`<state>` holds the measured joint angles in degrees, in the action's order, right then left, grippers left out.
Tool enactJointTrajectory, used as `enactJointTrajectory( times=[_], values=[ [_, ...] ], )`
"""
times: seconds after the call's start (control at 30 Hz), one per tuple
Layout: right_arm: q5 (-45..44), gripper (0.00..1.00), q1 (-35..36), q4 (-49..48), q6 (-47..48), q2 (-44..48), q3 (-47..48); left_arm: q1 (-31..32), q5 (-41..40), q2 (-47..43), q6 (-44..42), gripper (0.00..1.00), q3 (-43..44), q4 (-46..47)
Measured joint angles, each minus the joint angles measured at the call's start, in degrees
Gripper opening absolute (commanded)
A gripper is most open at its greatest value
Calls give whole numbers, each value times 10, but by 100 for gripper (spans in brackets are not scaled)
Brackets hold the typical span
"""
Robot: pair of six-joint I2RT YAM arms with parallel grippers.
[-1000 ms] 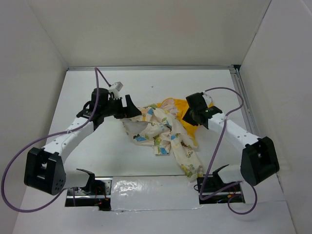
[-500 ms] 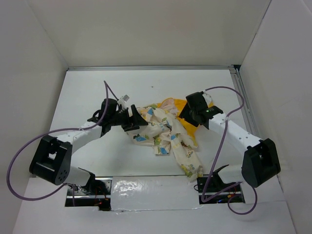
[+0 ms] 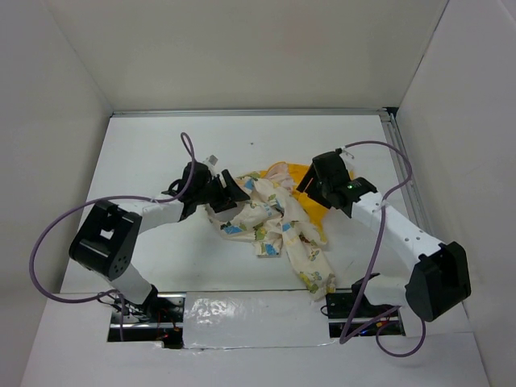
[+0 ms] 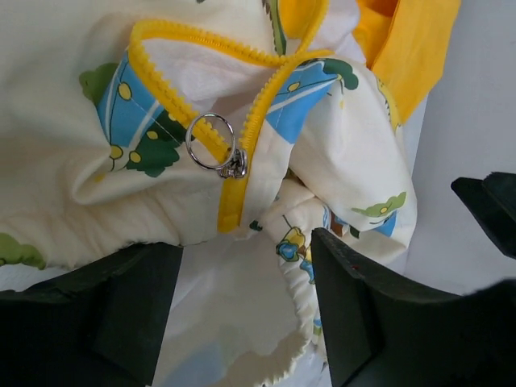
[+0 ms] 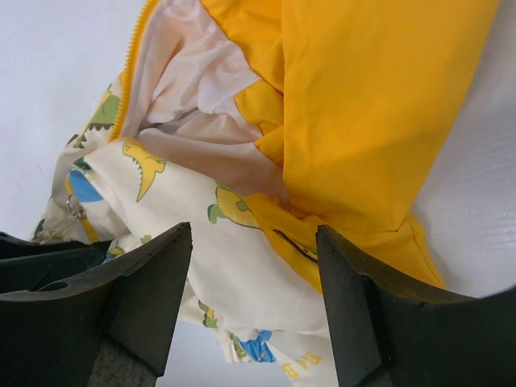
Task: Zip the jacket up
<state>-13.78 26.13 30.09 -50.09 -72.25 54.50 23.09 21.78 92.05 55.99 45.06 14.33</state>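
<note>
Lying crumpled on the counter (image 3: 153, 145) between both arms, the jacket (image 3: 278, 218) looked barely zipped: ring-pull slider (image 4: 234, 165) low, yellow teeth (image 4: 193, 36) parted above. Both the left end effector (image 4: 242, 314) and right end effector (image 5: 251, 310) gaped wide, empty.

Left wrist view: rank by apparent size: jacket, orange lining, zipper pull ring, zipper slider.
Largest to smallest:
1. jacket, fills most of the frame
2. orange lining
3. pull ring
4. slider
All sit at a similar depth, so nearness hardly skews the order.
</note>
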Motion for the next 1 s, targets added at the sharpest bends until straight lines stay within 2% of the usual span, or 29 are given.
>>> enactJointTrajectory(
  times=[0.03,0.07,0.13,0.17,0.27,0.63,0.8,0.9,0.93,1.0],
  values=[
    [0,70,0,0,0,4,0,1,-5,1,1,72,-3,11],
    [0,70,0,0,0,7,0,1,-9,3,2,63,-5,21],
    [0,70,0,0,0,12,0,1,-16,7,7,57,-6,38],
    [0,70,0,0,0,14,0,1,-19,10,8,51,-6,48],
    [-3,70,0,1,0,17,0,1,-30,16,10,46,-6,68],
    [-3,70,0,2,2,23,-3,1,-74,23,22,49,-1,95],
    [2,70,0,2,1,23,-6,3,-96,40,68,45,6,111],
    [10,69,0,1,0,19,-7,7,-114,42,94,25,5,123],
    [11,69,0,1,0,16,-7,10,-120,42,100,11,5,130],
    [13,69,3,1,0,12,-7,15,-132,42,104,0,6,138]
  ],
)
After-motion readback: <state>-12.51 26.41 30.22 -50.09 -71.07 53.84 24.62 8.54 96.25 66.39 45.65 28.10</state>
